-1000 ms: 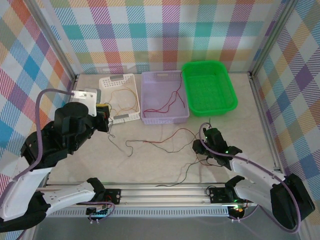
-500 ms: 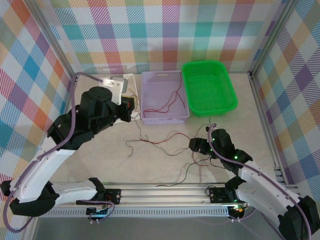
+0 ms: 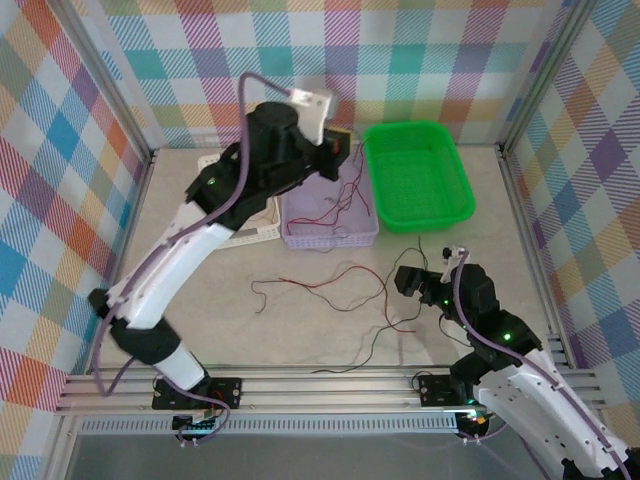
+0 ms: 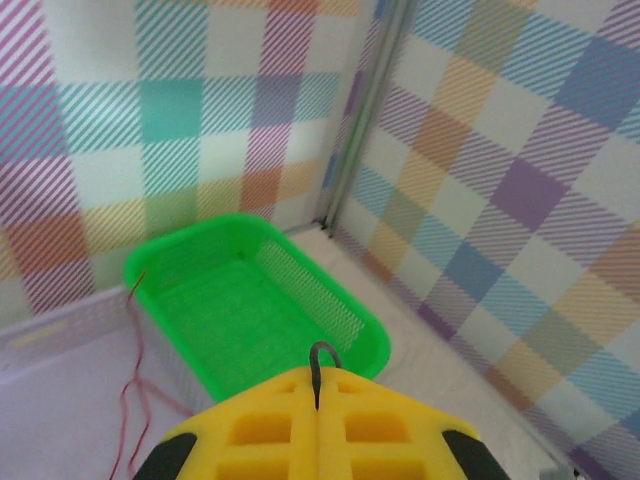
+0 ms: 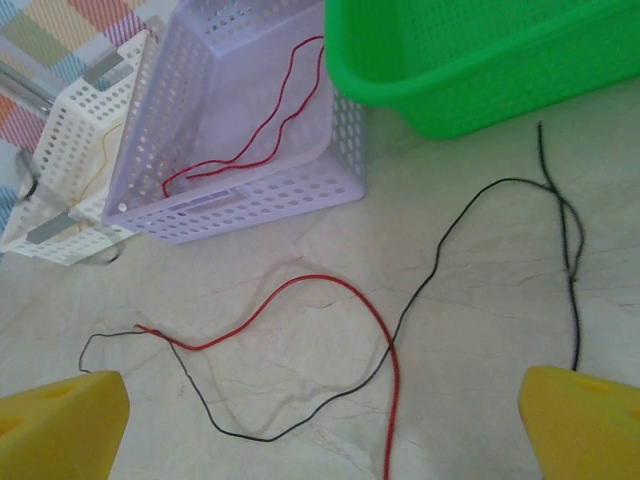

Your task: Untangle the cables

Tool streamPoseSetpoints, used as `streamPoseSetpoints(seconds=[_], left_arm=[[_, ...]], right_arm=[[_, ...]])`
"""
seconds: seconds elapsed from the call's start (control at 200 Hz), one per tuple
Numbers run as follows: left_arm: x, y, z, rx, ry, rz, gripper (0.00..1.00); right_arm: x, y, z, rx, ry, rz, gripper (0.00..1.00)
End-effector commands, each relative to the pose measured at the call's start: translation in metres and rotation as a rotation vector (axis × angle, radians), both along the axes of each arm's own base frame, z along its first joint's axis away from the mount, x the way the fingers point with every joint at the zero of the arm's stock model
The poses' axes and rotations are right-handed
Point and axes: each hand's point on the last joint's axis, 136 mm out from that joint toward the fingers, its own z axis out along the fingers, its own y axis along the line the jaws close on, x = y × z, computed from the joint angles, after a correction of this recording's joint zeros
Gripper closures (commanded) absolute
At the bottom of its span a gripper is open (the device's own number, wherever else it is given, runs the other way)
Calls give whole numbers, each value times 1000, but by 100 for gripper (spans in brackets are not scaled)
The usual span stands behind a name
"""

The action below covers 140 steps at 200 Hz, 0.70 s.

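Right wrist view gave me a thin red cable (image 5: 310, 279) and a black cable (image 5: 445, 232) crossing loosely on the table (image 5: 480, 330), with another red strand (image 5: 262, 130) in the lavender basket (image 5: 250, 200) at eleven o'clock. The right gripper (image 5: 322, 420) gaped apart; the left gripper (image 4: 318, 385) was pinched on a dark cable tip (image 4: 320, 352).

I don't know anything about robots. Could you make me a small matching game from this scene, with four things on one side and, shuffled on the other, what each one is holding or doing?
Things
1. lavender basket
2. white basket
3. left end effector
4. right end effector

States
A. open wide above loose cables on the table
B. holds a thin yellow-orange cable
C. shut on a dark cable
D. holds a red cable

Pairs: 1-D, 2-B, 3-C, 4-A
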Motion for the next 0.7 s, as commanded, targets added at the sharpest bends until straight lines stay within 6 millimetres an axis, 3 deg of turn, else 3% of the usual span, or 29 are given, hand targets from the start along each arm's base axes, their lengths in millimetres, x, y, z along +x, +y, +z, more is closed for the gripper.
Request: streamPoseSetpoints(seconds=[0.0, 0.12, 0.125, 0.13, 0.32, 0.49, 0.61, 0.695], left_arm=[[20, -26, 30, -63, -94, -51, 100], [41, -47, 53, -135, -141, -63, 100], [47, -53, 43, -123, -127, -64, 100], [42, -48, 56, -145, -149, -64, 100], [84, -80, 44, -248, -183, -62, 100], [131, -108, -11, -263, -144, -20, 100], [159, -126, -61, -266, -77, -2, 100], [176, -142, -108, -258, -10, 2, 100]], right_arm=[[-4, -14, 13, -79, -30, -16, 0], [-9, -20, 25, -119, -69, -5, 0], [-9, -21, 25, -121, -70, -5, 0], [-9, -21, 26, -123, -72, -3, 0], [-13, -27, 34, -140, -129, -3, 0], [-17, -30, 34, -132, -137, -11, 0], [-19, -29, 33, -119, -137, -7, 0], [-20, -26, 33, -106, -137, 8, 0]])
